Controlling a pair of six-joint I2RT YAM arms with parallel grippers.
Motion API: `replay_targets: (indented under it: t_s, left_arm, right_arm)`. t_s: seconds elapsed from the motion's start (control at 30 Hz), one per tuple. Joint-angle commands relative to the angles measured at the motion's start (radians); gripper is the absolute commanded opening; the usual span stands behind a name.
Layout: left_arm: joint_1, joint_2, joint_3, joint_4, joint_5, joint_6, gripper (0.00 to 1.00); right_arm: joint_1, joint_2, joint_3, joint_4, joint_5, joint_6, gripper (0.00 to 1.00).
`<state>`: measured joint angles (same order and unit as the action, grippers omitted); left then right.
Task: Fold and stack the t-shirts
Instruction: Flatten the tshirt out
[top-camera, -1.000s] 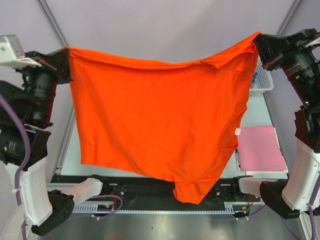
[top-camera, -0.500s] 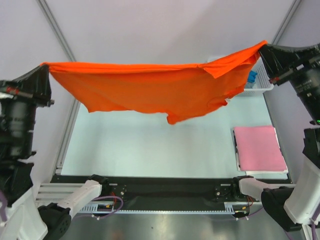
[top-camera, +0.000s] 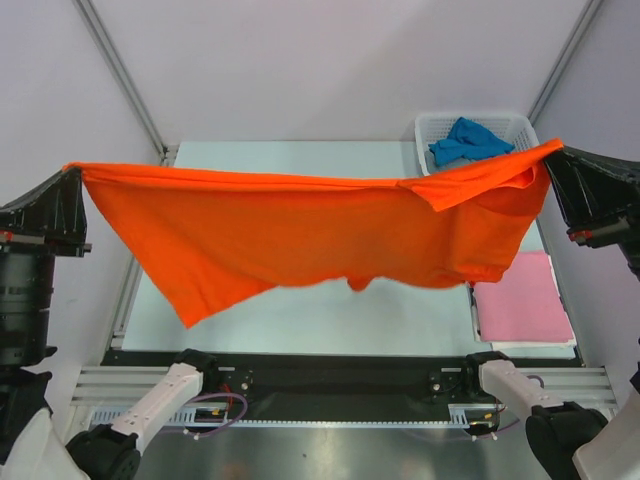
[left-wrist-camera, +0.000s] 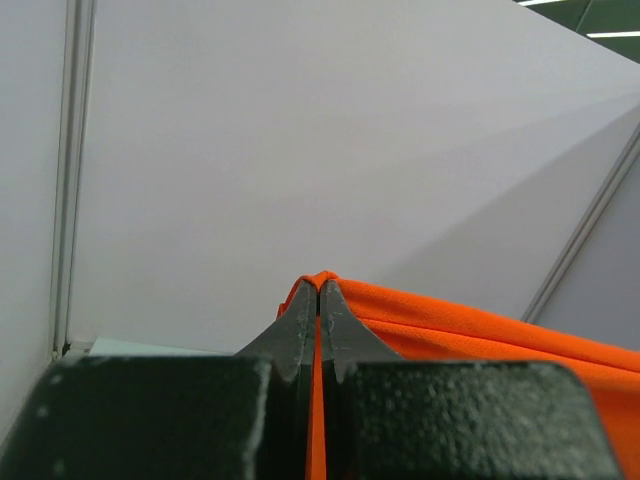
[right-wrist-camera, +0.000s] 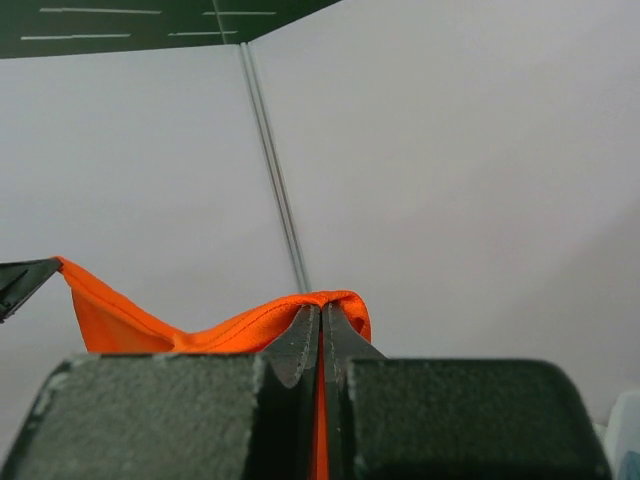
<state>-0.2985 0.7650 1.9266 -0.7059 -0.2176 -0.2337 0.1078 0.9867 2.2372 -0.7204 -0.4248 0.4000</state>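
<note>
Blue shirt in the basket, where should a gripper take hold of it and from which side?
Pinch the raised bunch of the blue shirt near its middle, coming straight down from above. It lies crumpled inside the white basket, whose walls would likely block a side approach.

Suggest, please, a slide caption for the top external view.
Left end effector and right end effector stretch the orange-red t-shirt above the table; pink t-shirt folded, blue t-shirt in basket.
</note>
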Motion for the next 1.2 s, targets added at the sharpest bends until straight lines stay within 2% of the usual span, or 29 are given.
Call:
replay_targets:
  t_s: [0.0, 0.2, 0.53, 0.77, 0.93, 1.17]
  left_arm:
    - [-0.004, 0.069, 0.022, 0.012, 0.012, -0.026, 0.0]
    - [-0.004, 0.149, 0.023, 0.075, 0.024, -0.039, 0.0]
    - [-0.002, 0.283, 0.003, 0.212, -0.026, 0.02, 0.0]
    - [0.004, 0.404, 0.034, 0.31, -0.06, 0.069, 0.0]
    - [0.032, 0.445, 0.049, 0.339, -0.043, 0.066, 0.0]
    - [0.039, 0.392, 0.025, 0.307, -0.032, 0.059, 0.0]
  right_arm:
    - [-0.003, 0.076, -0.011, 0.027, 0.0, 0.023, 0.0]
    - [-0.003, 0.151, -0.057, 0.139, 0.014, 0.025, 0.0]
    - [-0.003, 0.294, -0.088, 0.315, 0.03, 0.022, 0.0]
    - [-0.005, 0.46, 0.045, 0.363, 0.035, 0.028, 0.0]
    - [-0.003, 0.483, 0.081, 0.355, 0.029, 0.025, 0.0]
    - [-0.003, 0.414, 0.024, 0.355, 0.014, 0.045, 0.0]
